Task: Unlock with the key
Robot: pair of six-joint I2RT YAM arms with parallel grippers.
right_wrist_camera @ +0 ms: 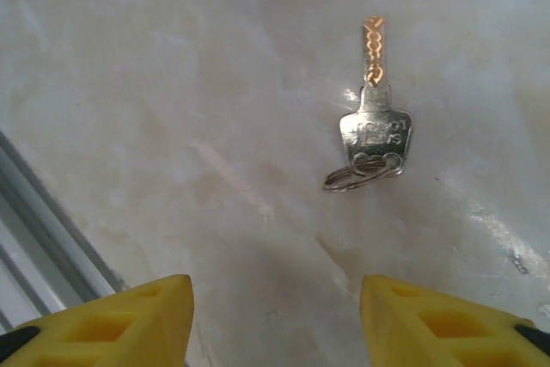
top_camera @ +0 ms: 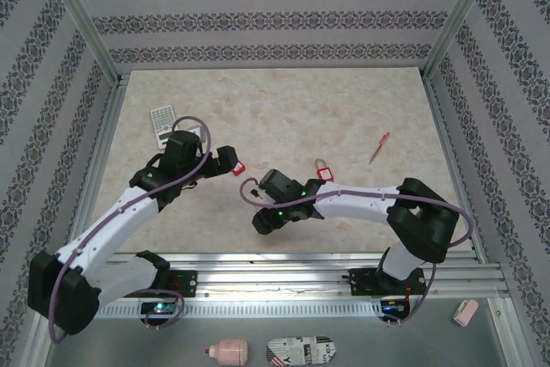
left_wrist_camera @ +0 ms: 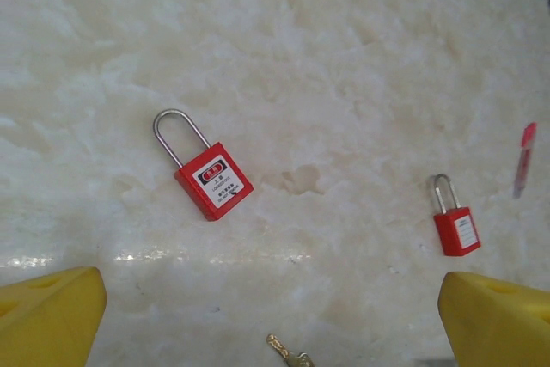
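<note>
- A calculator (top_camera: 161,119) lies at the far left of the table (top_camera: 284,109), beyond the left arm.
- The left gripper (left_wrist_camera: 271,298) hangs above the table with its jaws spread wide and nothing between them. Its yellow fingers (left_wrist_camera: 47,315) sit in the bottom corners of the left wrist view.
- A red padlock (left_wrist_camera: 210,178) lies flat just ahead of that gripper, label up. Its shackle is closed and points away and to the left. Nothing touches it.
- The key (right_wrist_camera: 374,118) lies flat on the marble between the two grippers. From the left wrist, one end shows at the bottom edge, below the padlock.
- From the right wrist, the key's blade points away and a small ring hangs from its head on the near side. It is just ahead of the fingertips, not between them and not touched.
- The right gripper (right_wrist_camera: 275,294) is low over the table with its jaws partly apart and empty. A metal rail (right_wrist_camera: 34,229) runs past its left finger.
- A second padlock (top_camera: 324,171), also red and closed, lies beyond the right arm's forearm, well apart from the first.
- A red pen (top_camera: 379,148) lies further right, on its own.
- The key is in neither padlock.
</note>
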